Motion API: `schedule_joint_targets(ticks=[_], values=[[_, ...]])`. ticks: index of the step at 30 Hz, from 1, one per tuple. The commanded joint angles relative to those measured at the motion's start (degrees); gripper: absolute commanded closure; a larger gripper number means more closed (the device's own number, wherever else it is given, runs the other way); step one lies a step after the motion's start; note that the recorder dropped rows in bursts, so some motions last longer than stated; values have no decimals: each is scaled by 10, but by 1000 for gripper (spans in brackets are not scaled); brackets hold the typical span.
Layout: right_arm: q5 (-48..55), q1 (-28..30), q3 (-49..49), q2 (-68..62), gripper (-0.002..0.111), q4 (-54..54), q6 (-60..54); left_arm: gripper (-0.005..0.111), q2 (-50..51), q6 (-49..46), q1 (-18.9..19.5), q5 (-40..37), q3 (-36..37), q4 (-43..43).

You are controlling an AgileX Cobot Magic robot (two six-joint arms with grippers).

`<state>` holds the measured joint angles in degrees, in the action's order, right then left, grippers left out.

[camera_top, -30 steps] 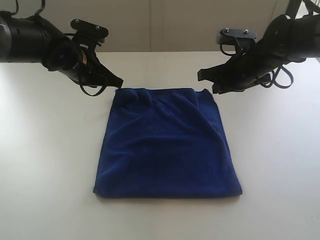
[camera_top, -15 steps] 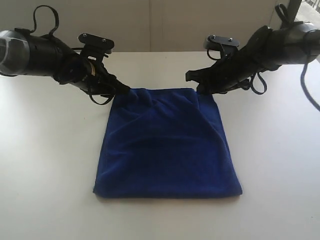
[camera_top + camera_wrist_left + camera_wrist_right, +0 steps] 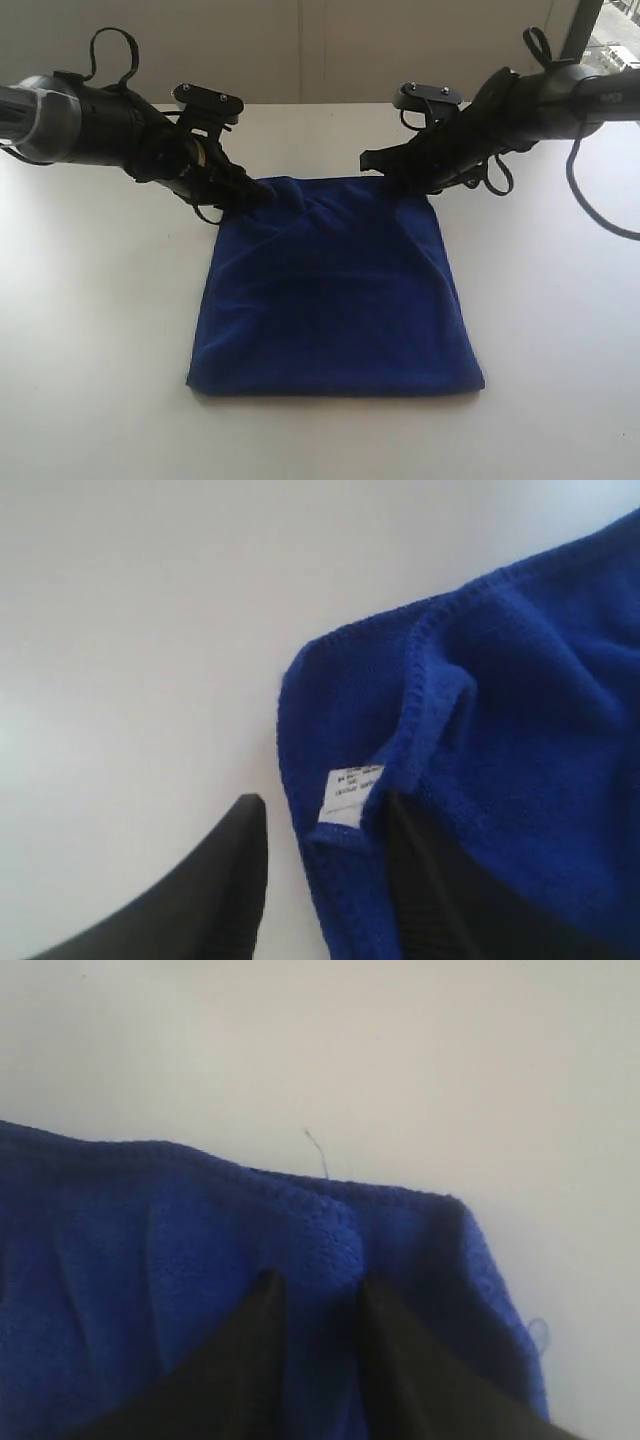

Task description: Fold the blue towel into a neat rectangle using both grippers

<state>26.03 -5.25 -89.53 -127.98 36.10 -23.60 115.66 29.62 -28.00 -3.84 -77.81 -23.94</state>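
White matte tabletop (image 3: pixel 100 330), bare around the cloth. Left black gripper (image 3: pixel 252 192): jaws parted, straddling the rear left corner of the deep blue terry towel (image 3: pixel 335 290), at its small white label (image 3: pixel 350 792). Towel lies folded at centre. Right black gripper (image 3: pixel 388 172): fingers close-set on the rear right corner ridge; clamped or loosened, cannot tell.

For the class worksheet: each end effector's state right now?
Left end effector: open, straddling the blue towel corner.
Right end effector: narrow gap, towel ridge between; grip cannot be told.
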Motion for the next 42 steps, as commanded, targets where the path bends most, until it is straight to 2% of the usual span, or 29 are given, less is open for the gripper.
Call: schedule_joint_targets(ticks=[1, 6, 7, 10, 16, 20, 32, 39, 42], values=[[-8, -5, -5, -14, 83, 3, -7, 62, 12, 6, -1, -7, 1, 15], [-11, -5, -5, -21, 85, 3, -7, 62, 22, 6, -1, -8, 1, 15], [-15, -5, -5, -19, 94, 3, -8, 62, 23, 6, -1, -8, 1, 15], [-27, -5, -5, -8, 108, 2, -8, 62, 22, 6, -1, -11, 1, 15], [-34, -5, -7, 14, 108, -4, -8, 62, 23, 5, -1, -24, 1, 15], [-29, -5, -7, 36, 108, -50, -8, 62, 24, 5, -1, -24, 1, 15], [21, -5, -7, 59, 108, -323, 29, 62, 24, 2, -1, -33, 1, 14], [-2, -17, -7, 37, 108, -296, 29, 62, 24, 2, -1, -33, 1, 14], [-6, -30, -7, 22, 100, -260, 30, 62, 24, 2, -1, -35, 1, 14]])
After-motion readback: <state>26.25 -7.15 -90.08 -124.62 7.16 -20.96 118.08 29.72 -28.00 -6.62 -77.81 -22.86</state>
